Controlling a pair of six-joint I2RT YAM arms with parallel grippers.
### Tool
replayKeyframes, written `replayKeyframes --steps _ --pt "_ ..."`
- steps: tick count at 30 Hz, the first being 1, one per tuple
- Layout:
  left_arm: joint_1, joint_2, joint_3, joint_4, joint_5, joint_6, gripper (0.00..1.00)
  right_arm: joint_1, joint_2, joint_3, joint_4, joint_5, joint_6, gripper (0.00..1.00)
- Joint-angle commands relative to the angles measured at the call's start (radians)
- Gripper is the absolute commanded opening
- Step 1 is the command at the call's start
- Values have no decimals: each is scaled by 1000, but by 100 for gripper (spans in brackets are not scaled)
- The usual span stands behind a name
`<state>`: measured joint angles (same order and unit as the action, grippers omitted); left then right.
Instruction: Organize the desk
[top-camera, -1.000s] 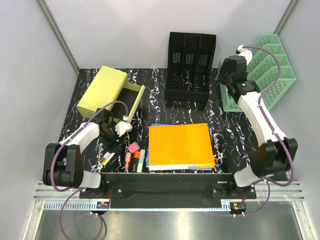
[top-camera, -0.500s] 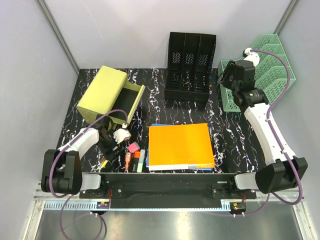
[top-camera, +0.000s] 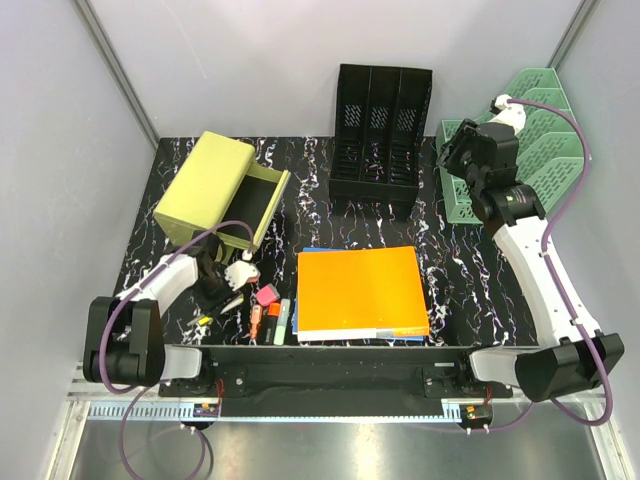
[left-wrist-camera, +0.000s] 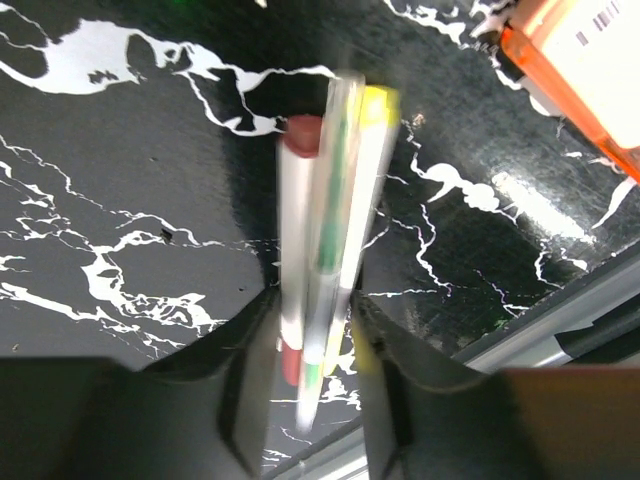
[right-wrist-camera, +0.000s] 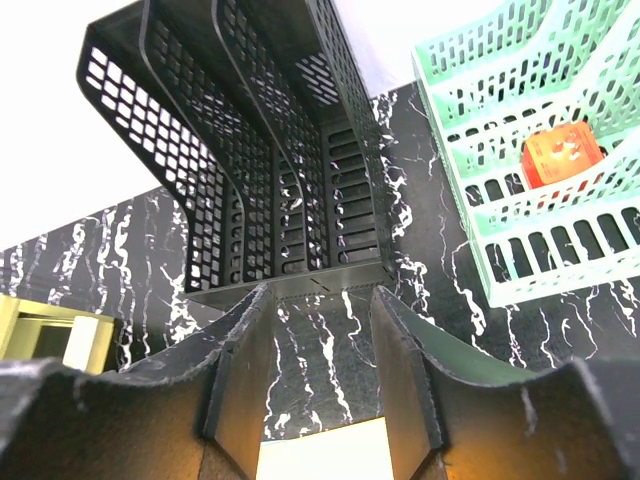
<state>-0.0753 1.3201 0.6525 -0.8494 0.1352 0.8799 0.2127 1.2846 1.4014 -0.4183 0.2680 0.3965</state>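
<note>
The left gripper (left-wrist-camera: 315, 305) has just narrowed around the pens (left-wrist-camera: 325, 230) on the desk (left-wrist-camera: 120, 150), apparently clamping them, ready for lifting away. The right gripper (right-wrist-camera: 322, 310) hangs part-open, holding nothing.

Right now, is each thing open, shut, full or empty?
Yellow box: drawer open.
Black file holder: upright, empty.
Green rack: holds one orange thing.
Orange folder: closed, lying flat.
Left gripper: closed around pens.
Right gripper: open, holding nothing.
</note>
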Motion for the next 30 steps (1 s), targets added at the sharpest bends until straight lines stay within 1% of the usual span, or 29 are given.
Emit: replayKeyframes --steps 1,3,4,7,8,14,18,21,23,24,26,28,30 --pt "0 36 6 -25 38 -32 29 13 -60 2 12 11 -18 50" --pt "-1 31 7 -27 37 -36 23 14 -64 -5 16 11 -19 49" --pt "-1 27 12 -27 35 -38 15 14 -59 -7 16 10 -19 49" --pt "-1 -8 28 -34 26 -42 2 16 -54 -12 19 7 -18 49" --pt "-1 -18 35 -37 24 -44 0 16 -56 -13 24 7 -16 49" --pt "-1 -84 130 -109 30 -55 0 17 -53 -21 32 7 -18 48" --pt "-1 -120 235 -181 58 -70 0 24 -53 -24 33 7 -18 47" --pt "-1 -139 283 -211 84 -76 0 24 -54 -28 36 7 -18 47" --pt "-1 -145 288 -217 101 -78 0 25 -54 -35 41 10 -19 47" --pt "-1 -142 282 -227 104 -76 12 25 -57 -38 39 10 -19 48" --pt "-1 -133 262 -237 104 -72 30 28 -62 -47 42 14 -22 51" --pt "-1 -142 202 -217 98 -62 48 30 -74 -65 55 20 -25 52" --pt "-1 -159 121 -162 73 -38 53 33 -93 -85 75 19 -30 52"
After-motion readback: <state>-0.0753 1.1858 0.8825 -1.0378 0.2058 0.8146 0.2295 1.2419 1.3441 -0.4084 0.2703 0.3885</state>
